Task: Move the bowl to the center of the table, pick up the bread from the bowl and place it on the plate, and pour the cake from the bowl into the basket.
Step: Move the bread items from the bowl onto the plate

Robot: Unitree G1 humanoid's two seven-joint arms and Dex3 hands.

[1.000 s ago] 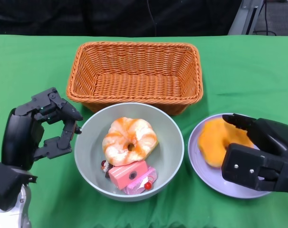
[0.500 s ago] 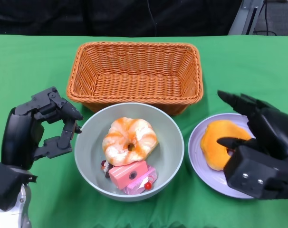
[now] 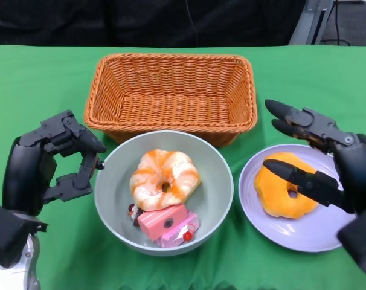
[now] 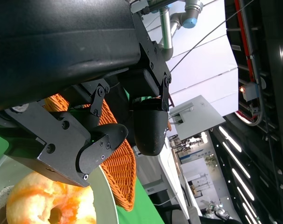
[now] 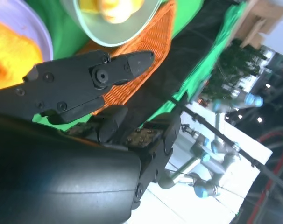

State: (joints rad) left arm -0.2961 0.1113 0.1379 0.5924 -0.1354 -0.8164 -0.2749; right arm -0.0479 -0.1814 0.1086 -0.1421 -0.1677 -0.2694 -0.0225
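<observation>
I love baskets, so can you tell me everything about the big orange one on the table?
The orange woven wicker basket is rectangular, with slanted walls and a braided rim. It looks like rattan or wicker, tightly woven. It stands upright on the green tablecloth at the far middle of the table, with nothing visible inside. The grey-green round bowl sits right in front of it, its far edge covering the bottom of the basket's near wall; I cannot tell if they touch. Neither hand touches it.

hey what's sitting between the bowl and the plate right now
Nothing: in the head view only bare green tablecloth separates the bowl from the plate.
</observation>
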